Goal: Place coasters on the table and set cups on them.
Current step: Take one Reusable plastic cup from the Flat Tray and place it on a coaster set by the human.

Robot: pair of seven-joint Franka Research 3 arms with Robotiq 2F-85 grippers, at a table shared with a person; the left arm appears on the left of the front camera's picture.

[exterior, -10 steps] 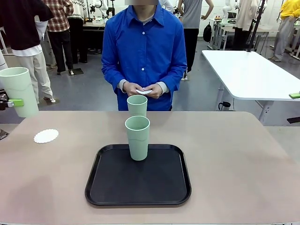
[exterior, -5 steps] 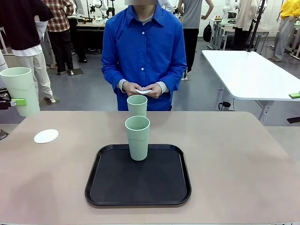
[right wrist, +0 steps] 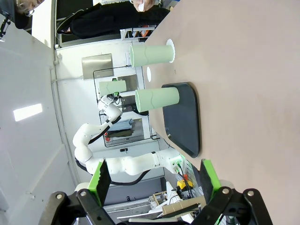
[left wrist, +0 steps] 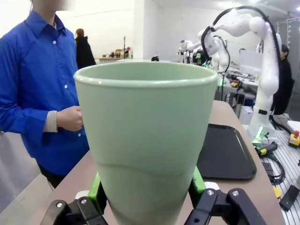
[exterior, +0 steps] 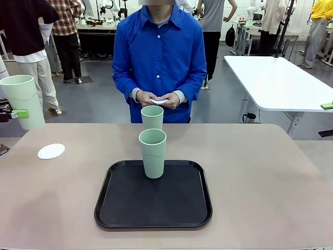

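My left gripper [exterior: 15, 113] is shut on a mint-green cup [exterior: 22, 101] held in the air at the table's far left edge. In the left wrist view this cup [left wrist: 145, 140] sits upright between the green pads [left wrist: 97, 192]. One scalloped white coaster [exterior: 51, 151] lies bare on the beige table [exterior: 260, 172], below and right of the held cup. A second cup [exterior: 152, 152] stands on the black tray [exterior: 153, 200]. The third cup [exterior: 152, 117] stands beyond the tray on a coaster [right wrist: 171, 50]. The person's hands hold another coaster [exterior: 159, 100]. My right gripper [right wrist: 154, 180] is open and holds nothing.
The person in a blue shirt [exterior: 159, 57] stands at the far side, hands close together above the far cup. A white table [exterior: 276, 78] stands at the back right. The right half of the beige table is bare.
The cup in my left gripper has shifted very slightly to the right. The other cups, the coaster and the person's hands have stayed put.
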